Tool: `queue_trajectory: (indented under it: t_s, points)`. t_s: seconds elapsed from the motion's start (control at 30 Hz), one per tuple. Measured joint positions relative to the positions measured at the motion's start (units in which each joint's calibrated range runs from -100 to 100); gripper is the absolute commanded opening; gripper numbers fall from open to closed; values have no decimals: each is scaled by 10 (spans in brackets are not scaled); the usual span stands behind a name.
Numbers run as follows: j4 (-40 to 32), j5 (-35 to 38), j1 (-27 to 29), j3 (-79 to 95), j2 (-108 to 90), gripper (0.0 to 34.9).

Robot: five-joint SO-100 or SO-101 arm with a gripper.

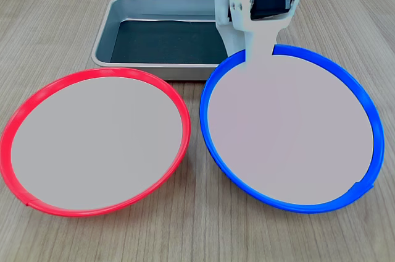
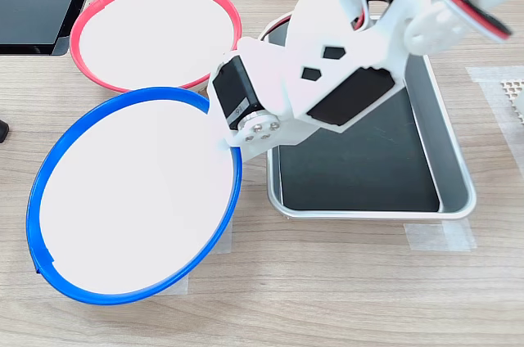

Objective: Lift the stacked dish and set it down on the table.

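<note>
The white arm's jaws (image 1: 259,52) are pinching the far rim of the blue-rimmed dish (image 1: 290,129), one flat white finger lying over the pale inside of the dish just past the rim in the first exterior view; in the second exterior view the same grip sits at the dish's right edge (image 2: 225,138), with the black servo block right above it. From the jaws the blue-rimmed dish (image 2: 135,196) spreads out toward the camera in the first exterior view, and its near edge seems to ride a little above the desk (image 1: 197,231), though whether any part of it touches the wood I cannot tell. Just beside the held dish, on the first exterior view's left, the red-rimmed dish (image 1: 95,141) lies on the desk, the two rims close but apart. Behind the jaws, under the arm, stands the grey metal tray (image 1: 123,21) with its dark floor. In the second exterior view a pale tape strip (image 2: 438,236) lies on the desk at the tray's near corner.
</note>
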Motion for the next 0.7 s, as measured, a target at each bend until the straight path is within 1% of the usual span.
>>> queue_trajectory:
  t_s: [0.03, 0.07, 0.17, 0.2, 0.27, 0.37, 0.53, 0.7]
  points:
    - [1, 3, 0, 0, 0, 69]
    - [2, 7, 0, -1, 0, 89]
    - [2, 17, 0, -1, 0, 133]
    - [3, 21, 0, -1, 0, 138]
    - [9, 29, 6, -1, 0, 138]
    - [23, 40, 19, 3, -2, 128]
    - [42, 53, 22, 22, -25, 116]
    - [87, 73, 43, 34, -75, 109]
